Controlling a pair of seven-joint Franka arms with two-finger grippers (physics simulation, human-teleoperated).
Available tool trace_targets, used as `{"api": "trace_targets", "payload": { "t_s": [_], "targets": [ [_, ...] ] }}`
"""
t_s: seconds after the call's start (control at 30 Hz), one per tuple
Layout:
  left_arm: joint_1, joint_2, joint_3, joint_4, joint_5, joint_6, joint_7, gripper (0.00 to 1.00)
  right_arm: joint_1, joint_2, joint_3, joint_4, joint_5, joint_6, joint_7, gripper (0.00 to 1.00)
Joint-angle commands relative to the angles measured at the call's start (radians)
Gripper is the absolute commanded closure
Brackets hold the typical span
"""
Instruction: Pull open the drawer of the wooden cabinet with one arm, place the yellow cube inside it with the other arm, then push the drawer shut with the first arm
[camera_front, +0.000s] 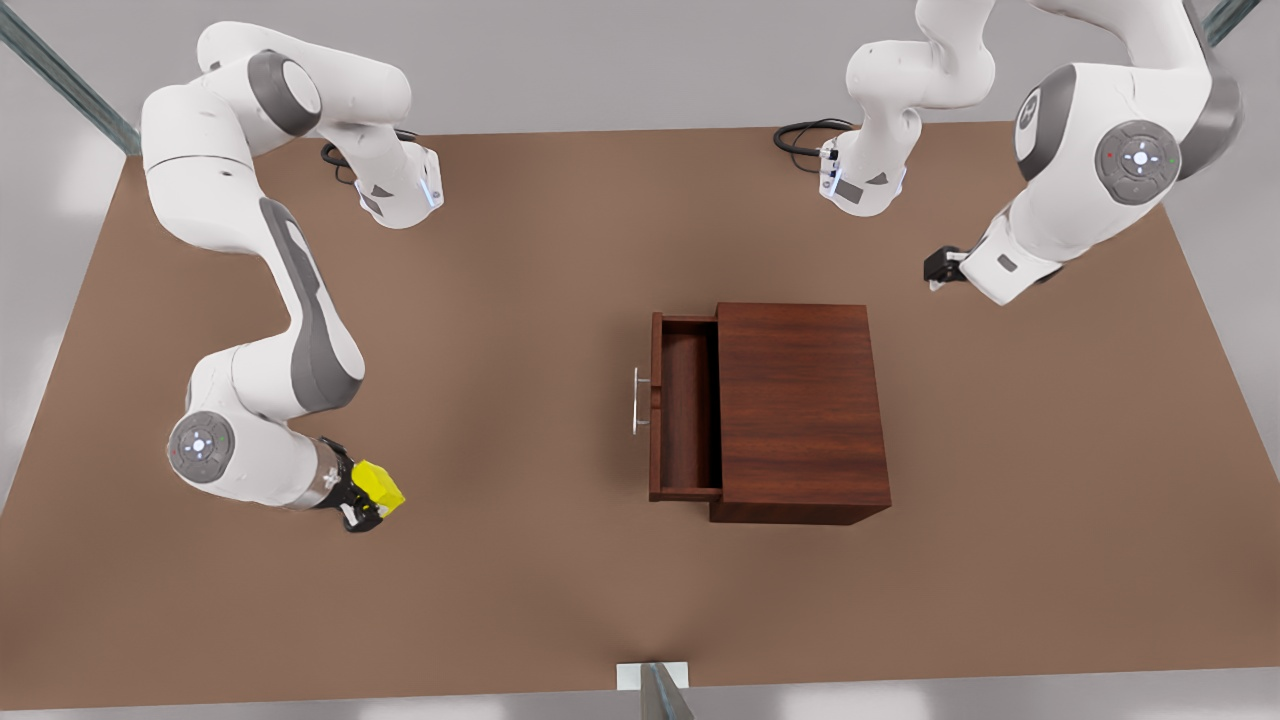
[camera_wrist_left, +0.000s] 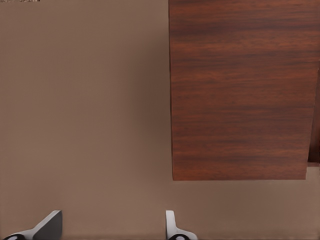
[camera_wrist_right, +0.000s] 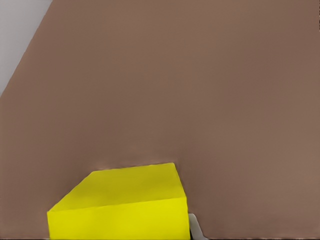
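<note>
The drawer (camera_front: 686, 405) of the wooden cabinet (camera_front: 800, 410) is found pulled out toward the front view's left, its tray bare and its silver handle (camera_front: 637, 400) facing that way. The yellow cube (camera_front: 377, 486) is gripped between the fingers of the right hand (camera_front: 366, 497), which is positioned above the tabletop (camera_front: 520, 300) at the front view's lower left, well apart from the cabinet. In the right wrist view the cube (camera_wrist_right: 122, 205) is seen close under the camera.

The left hand (camera_front: 940, 265) is parked off the cabinet's far corner at the front view's right; in its wrist view its fingers (camera_wrist_left: 172, 227) are seen spread apart with nothing between them, and the cabinet top (camera_wrist_left: 240, 90) lies ahead.

The open tray is judged to lie to the front view's right of the cube, its long axis running across the line of approach. The carrying hand is therefore on the drawer's open side, and a carry toward the front view's right, over the handle, is judged to be what placement calls for.
</note>
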Motion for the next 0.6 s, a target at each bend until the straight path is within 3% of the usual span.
{"api": "trace_targets", "payload": {
  "t_s": [0.0,0.07,0.3,0.37,0.57],
  "targets": [
    [-0.014,-0.001,0.001,0.002,0.0,-0.004,-0.024,0.0,0.089,-0.028,-0.084,-0.001,0.128,-0.057,0.441,0.39],
    [-0.014,-0.001,0.0,0.002,-0.002,-0.002,-0.023,0.0,0.208,-0.032,-0.183,0.001,0.207,-0.057,0.545,0.39],
    [-0.012,-0.009,0.012,-0.01,-0.031,-0.037,-0.017,0.0,0.397,-0.048,-0.182,0.05,0.21,-0.058,0.975,0.39],
    [-0.003,-0.001,0.057,0.015,-0.105,0.004,0.077,0.0,0.432,-0.042,-0.179,0.087,0.208,-0.055,1.042,0.38],
    [-0.004,0.031,0.05,0.015,-0.091,0.053,0.068,0.0,0.534,0.026,-0.179,0.159,0.205,-0.017,1.26,0.38]
  ]
}}
